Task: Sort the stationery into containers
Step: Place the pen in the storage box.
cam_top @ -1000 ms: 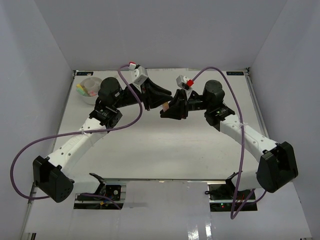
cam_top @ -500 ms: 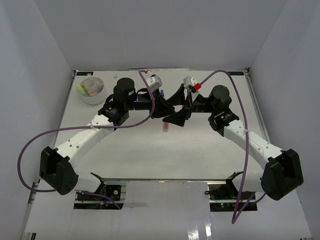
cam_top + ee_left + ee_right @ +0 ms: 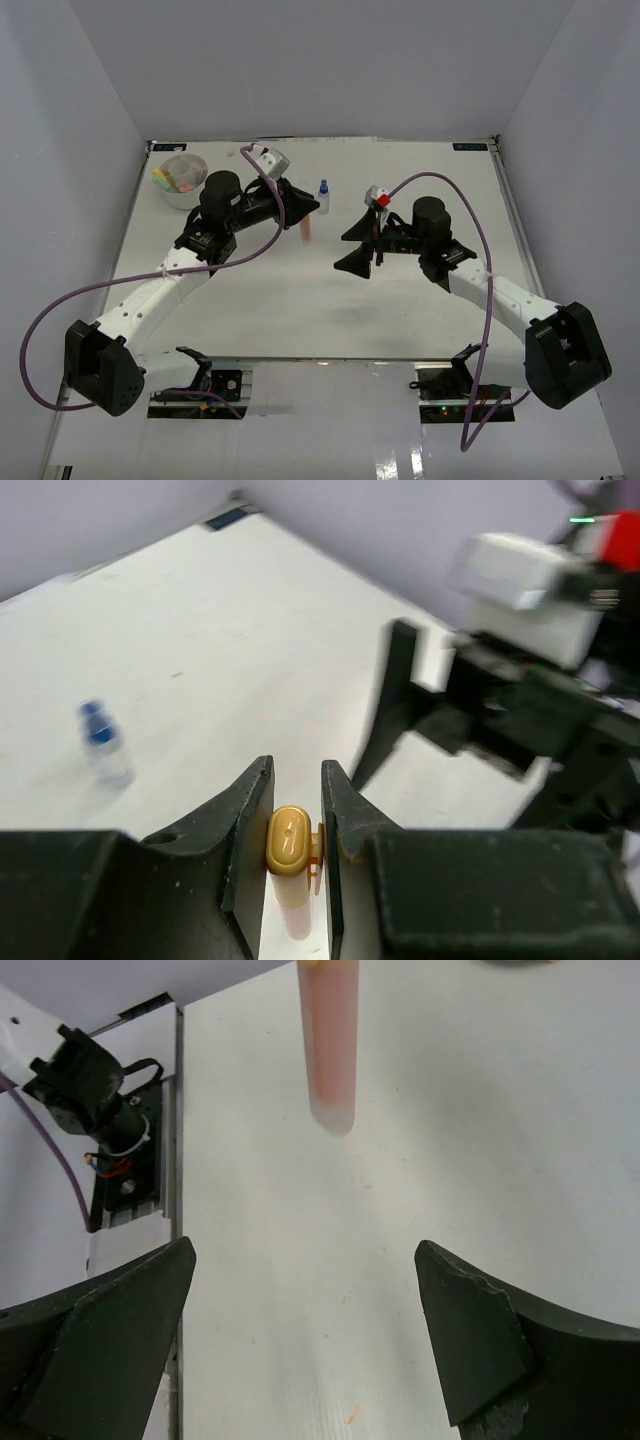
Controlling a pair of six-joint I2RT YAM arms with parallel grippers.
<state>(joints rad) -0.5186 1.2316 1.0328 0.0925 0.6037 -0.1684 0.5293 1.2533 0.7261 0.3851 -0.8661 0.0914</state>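
Your left gripper point(image 3: 295, 780) clamps the pink marker point(image 3: 306, 229) near the bottle point(image 3: 323, 193). Your right gripper point(image 3: 305, 1330) gapes wide. The tub point(image 3: 190, 201) sits in the far-left corner.

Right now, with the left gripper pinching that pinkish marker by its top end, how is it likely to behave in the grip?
The marker looks stiff: it hangs straight below the left gripper without bending. Held only near its top, it may well swing or pivot when the arm moves. Slim and smooth-sided, it is probably light and could slip downward if the grip loosens.

White table point(image 3: 300, 300) w/ divided tub point(image 3: 186, 203) far-left, blue-capped bottle point(image 3: 323, 197) mid-back
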